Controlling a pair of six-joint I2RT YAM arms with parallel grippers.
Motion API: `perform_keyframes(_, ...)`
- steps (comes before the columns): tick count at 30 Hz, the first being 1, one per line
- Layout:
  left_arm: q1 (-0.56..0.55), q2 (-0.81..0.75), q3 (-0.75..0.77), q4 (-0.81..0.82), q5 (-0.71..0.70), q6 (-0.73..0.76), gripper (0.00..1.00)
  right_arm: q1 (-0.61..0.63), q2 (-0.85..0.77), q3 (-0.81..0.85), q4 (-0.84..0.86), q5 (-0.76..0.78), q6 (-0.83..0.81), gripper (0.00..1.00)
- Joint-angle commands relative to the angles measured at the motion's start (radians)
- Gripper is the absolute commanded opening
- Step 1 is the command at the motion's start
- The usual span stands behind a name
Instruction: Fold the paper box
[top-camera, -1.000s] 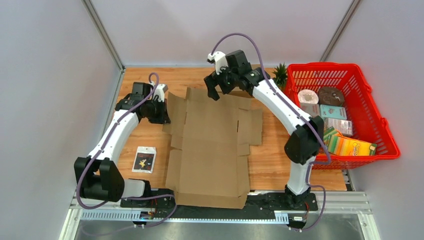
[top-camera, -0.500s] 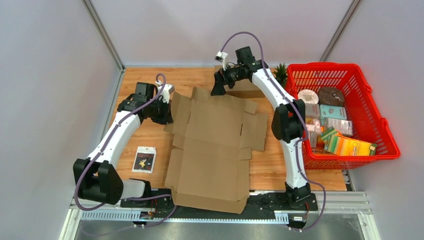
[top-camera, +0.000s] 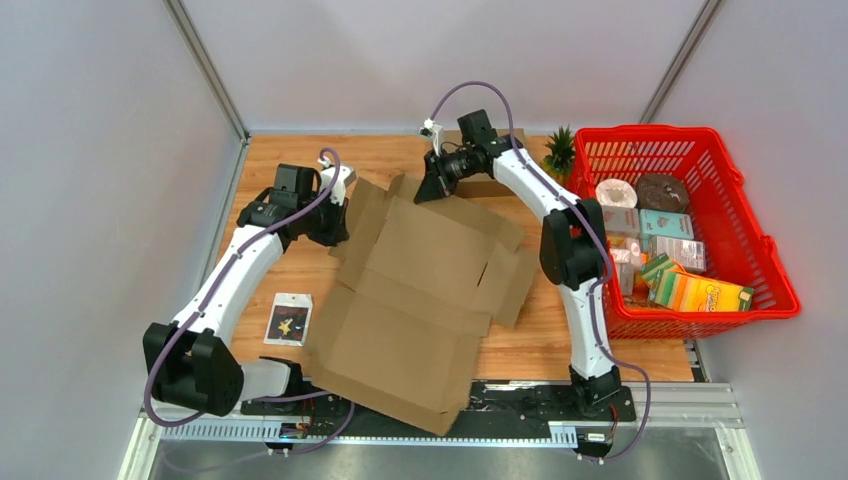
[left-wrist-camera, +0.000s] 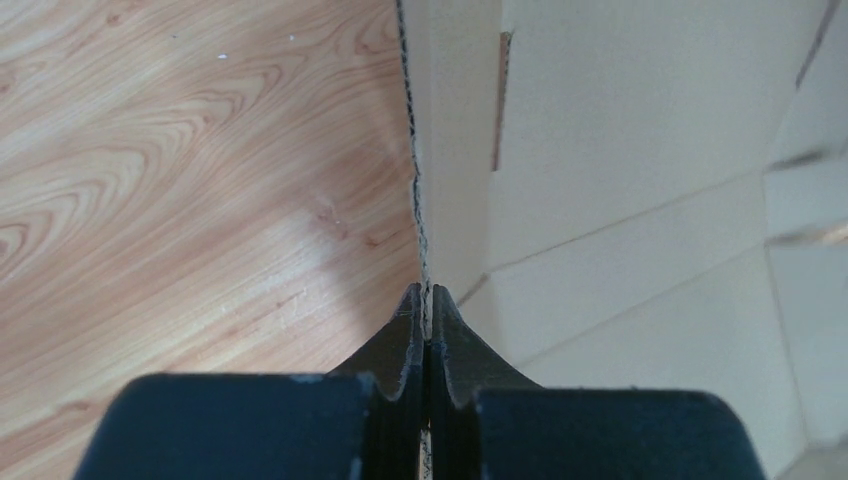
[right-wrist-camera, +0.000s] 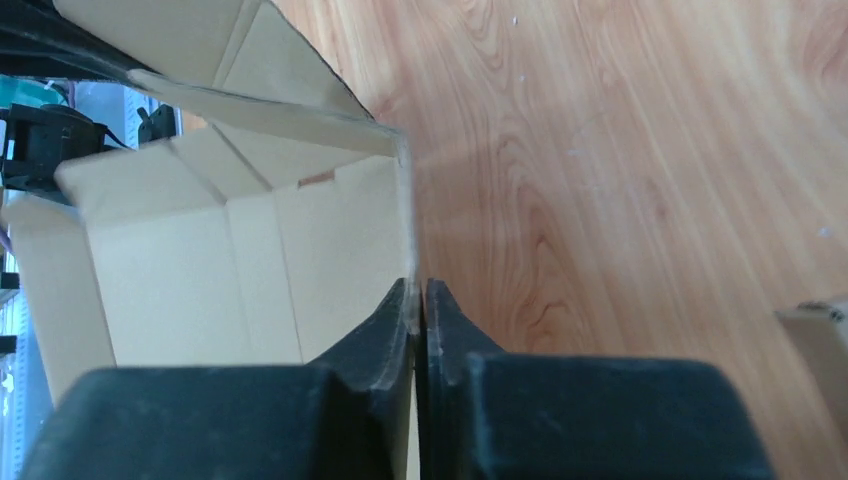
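The paper box (top-camera: 420, 290) is a flat, unfolded brown cardboard sheet, skewed across the table with its far edge lifted. My left gripper (top-camera: 338, 222) is shut on the box's left flap; in the left wrist view the flap's thin edge (left-wrist-camera: 418, 190) runs straight into the closed left gripper (left-wrist-camera: 427, 300). My right gripper (top-camera: 425, 190) is shut on the far flap; the right wrist view shows that flap's edge (right-wrist-camera: 406, 220) pinched in the right gripper (right-wrist-camera: 419, 295), with the box's panels (right-wrist-camera: 200, 270) spreading left.
A red basket (top-camera: 745, 215) of groceries stands at the right. A small cardboard box (top-camera: 487, 185) and a little green plant (top-camera: 558, 152) sit at the back. A dark packet (top-camera: 288, 318) lies left of the box on the wooden table (top-camera: 270, 275).
The right gripper came down from above the far flap and closed on it. The box has turned and shifted, its near corner swinging left and its right flaps lifting. The left gripper kept its hold.
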Motion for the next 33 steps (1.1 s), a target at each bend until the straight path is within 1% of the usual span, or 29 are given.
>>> perform_keyframes(1, -0.003, -0.025, 0.057, 0.038, -0.067, -0.021, 0.06, -0.015, -0.165, -0.126, 0.075, 0.045, 0.07, 0.05)
perform_keyframes(2, -0.002, -0.04, 0.06, 0.042, -0.074, -0.036, 0.11, -0.024, -0.227, -0.162, 0.102, 0.063, 0.101, 0.02)
perform_keyframes(3, -0.003, -0.055, 0.054, 0.054, -0.068, -0.055, 0.2, -0.027, -0.255, -0.193, 0.124, 0.118, 0.167, 0.0)
perform_keyframes(4, -0.003, -0.069, 0.046, 0.07, -0.058, -0.099, 0.25, -0.03, -0.281, -0.247, 0.133, 0.142, 0.184, 0.0)
perform_keyframes(5, -0.003, -0.104, 0.031, 0.097, -0.053, -0.13, 0.3, -0.03, -0.332, -0.261, 0.127, 0.165, 0.193, 0.0)
perform_keyframes(6, -0.003, -0.121, 0.025, 0.105, -0.074, -0.165, 0.37, -0.03, -0.355, -0.279, 0.12, 0.215, 0.216, 0.0)
perform_keyframes(7, -0.003, -0.138, 0.022, 0.105, -0.096, -0.237, 0.4, -0.03, -0.382, -0.317, 0.112, 0.235, 0.225, 0.0)
perform_keyframes(9, -0.003, -0.192, 0.003, 0.113, -0.143, -0.315, 0.44, -0.03, -0.46, -0.374, 0.118, 0.277, 0.248, 0.0)
perform_keyframes(10, -0.003, -0.209, -0.004, 0.12, -0.121, -0.363, 0.45, -0.03, -0.485, -0.402, 0.139, 0.294, 0.285, 0.0)
perform_keyframes(11, -0.005, -0.233, -0.021, 0.178, -0.078, -0.385, 0.46, -0.029, -0.507, -0.466, 0.152, 0.304, 0.298, 0.0)
perform_keyframes(12, -0.008, -0.241, -0.03, 0.221, 0.023, -0.406, 0.48, -0.029, -0.552, -0.492, 0.165, 0.318, 0.31, 0.0)
perform_keyframes(13, -0.017, -0.241, -0.033, 0.267, 0.062, -0.437, 0.48, -0.027, -0.574, -0.523, 0.197, 0.324, 0.336, 0.0)
perform_keyframes(14, -0.06, -0.215, -0.014, 0.337, 0.082, -0.443, 0.46, -0.029, -0.597, -0.549, 0.211, 0.323, 0.341, 0.0)
perform_keyframes(15, -0.086, -0.189, 0.015, 0.347, 0.067, -0.443, 0.4, -0.029, -0.619, -0.602, 0.231, 0.311, 0.345, 0.0)
perform_keyframes(16, -0.116, -0.157, 0.052, 0.347, 0.058, -0.437, 0.37, -0.026, -0.663, -0.626, 0.271, 0.309, 0.35, 0.0)
perform_keyframes(17, -0.155, -0.075, 0.142, 0.334, 0.054, -0.437, 0.35, -0.021, -0.676, -0.64, 0.274, 0.311, 0.338, 0.0)
perform_keyframes(18, -0.172, -0.033, 0.192, 0.318, 0.019, -0.443, 0.26, -0.016, -0.683, -0.649, 0.271, 0.308, 0.321, 0.0)
perform_keyframes(19, -0.181, 0.008, 0.239, 0.274, -0.016, -0.47, 0.21, -0.01, -0.688, -0.646, 0.239, 0.323, 0.306, 0.0)
perform_keyframes(20, -0.187, 0.088, 0.329, 0.252, -0.045, -0.48, 0.18, -0.001, -0.688, -0.637, 0.219, 0.344, 0.284, 0.0)
perform_keyframes(21, -0.206, 0.125, 0.368, 0.239, -0.088, -0.481, 0.14, 0.001, -0.683, -0.62, 0.201, 0.37, 0.278, 0.0)
perform_keyframes(23, -0.235, 0.22, 0.469, 0.199, -0.116, -0.457, 0.12, 0.001, -0.685, -0.617, 0.185, 0.378, 0.275, 0.0)
perform_keyframes(26, -0.302, 0.326, 0.568, 0.139, -0.163, -0.437, 0.05, 0.002, -0.699, -0.624, 0.201, 0.389, 0.284, 0.0)
perform_keyframes(27, -0.316, 0.342, 0.58, 0.131, -0.18, -0.434, 0.01, 0.002, -0.7, -0.626, 0.205, 0.386, 0.285, 0.0)
perform_keyframes(31, -0.412, 0.348, 0.55, 0.172, -0.202, -0.446, 0.0, 0.002, -0.705, -0.621, 0.204, 0.403, 0.29, 0.0)
perform_keyframes(33, -0.436, 0.336, 0.499, 0.214, -0.168, -0.481, 0.0, 0.002, -0.705, -0.612, 0.204, 0.392, 0.299, 0.0)
